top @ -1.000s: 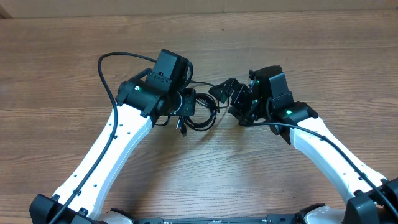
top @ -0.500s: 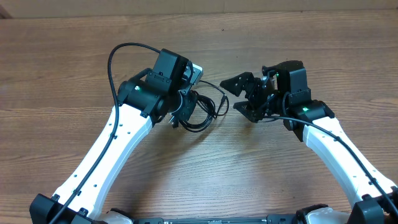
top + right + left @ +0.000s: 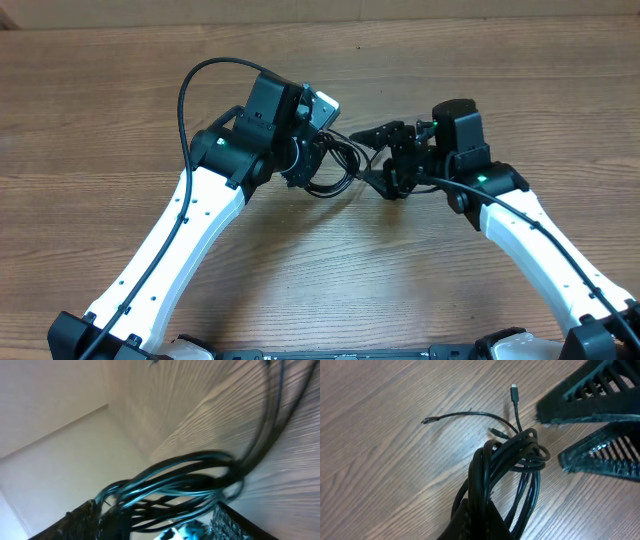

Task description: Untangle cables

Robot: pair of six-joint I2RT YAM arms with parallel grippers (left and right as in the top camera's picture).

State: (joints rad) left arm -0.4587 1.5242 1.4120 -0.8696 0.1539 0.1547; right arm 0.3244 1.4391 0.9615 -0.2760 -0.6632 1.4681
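Observation:
The cables form a black looped bundle between my two arms. My left gripper is shut on the bundle's near end; in the left wrist view the cables rise from its closed fingers. Three loose plug ends hang above the wood beyond. My right gripper reaches in from the right with its jaws apart. In the right wrist view the cables appear between its fingers, and whether they touch the pads I cannot tell. The right gripper is just short of the loops.
Wooden table all round. The left arm's own thick black cable arcs above its wrist. The right gripper's ribbed fingers fill the left wrist view's upper right corner.
The right gripper has swung back left toward the bundle and its jaws have narrowed beside the loops. The left gripper has shifted slightly up and right with the cables in it.

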